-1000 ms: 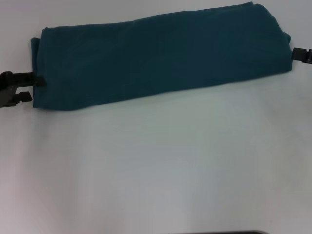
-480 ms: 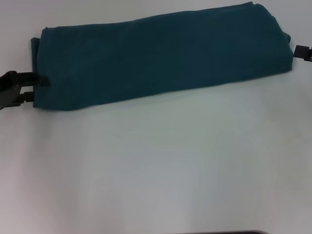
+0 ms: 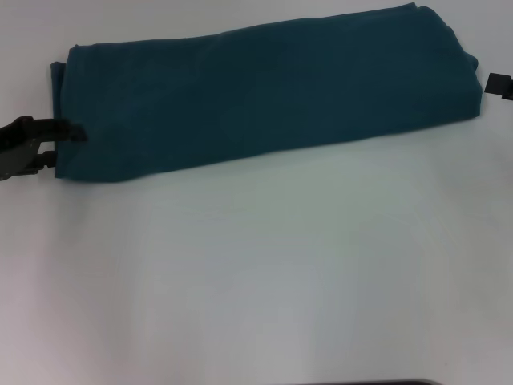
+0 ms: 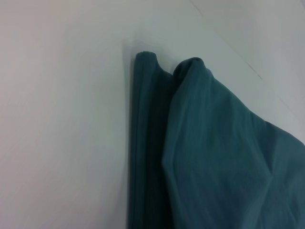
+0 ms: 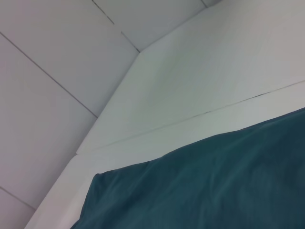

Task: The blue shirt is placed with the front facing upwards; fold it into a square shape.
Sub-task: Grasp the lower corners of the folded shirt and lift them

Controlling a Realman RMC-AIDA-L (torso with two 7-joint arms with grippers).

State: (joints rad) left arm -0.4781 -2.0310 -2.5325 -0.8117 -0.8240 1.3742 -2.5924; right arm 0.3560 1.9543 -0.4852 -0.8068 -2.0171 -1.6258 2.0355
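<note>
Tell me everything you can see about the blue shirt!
The blue shirt is dark teal, soft-looking cloth, already folded into a long thick band lying flat across the far side of the white table. No lettering shows. Layered edges stack at its left end, where the left gripper touches it. The right gripper sits just off its other end.

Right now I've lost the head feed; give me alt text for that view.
The blue shirt, folded into a long band, lies across the far part of the white table, tilted slightly. The left gripper is at the band's left end, its upper finger reaching onto the cloth. Only a tip of the right gripper shows at the frame's right edge, just off the shirt's other end.
</note>
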